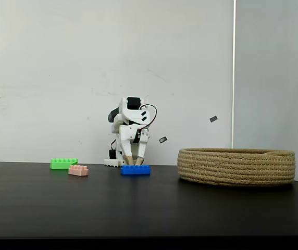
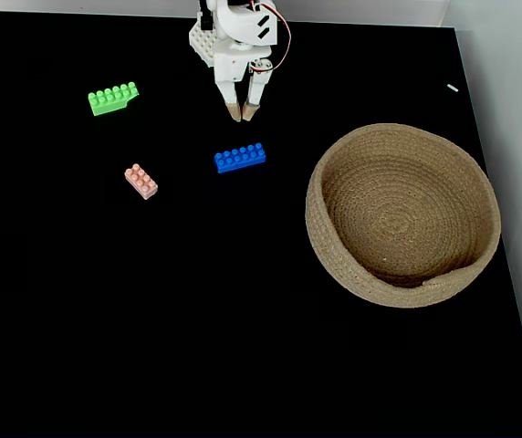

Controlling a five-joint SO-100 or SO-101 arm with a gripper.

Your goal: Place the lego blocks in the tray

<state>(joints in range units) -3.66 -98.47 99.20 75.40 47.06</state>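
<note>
Blue brick (image 2: 240,157) on the table, apart from the seemingly near-closed, empty tool (image 2: 244,113).

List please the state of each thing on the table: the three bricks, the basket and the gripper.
Blue brick: flat on the table, studs up, not gripped, outside the basket.
Green brick: flat on the table, studs up, untouched.
Pink brick: flat on the table, studs up, untouched.
Basket: upright, nothing inside.
Gripper: fingers nearly together, holding nothing, pointing down near the blue brick.
</note>
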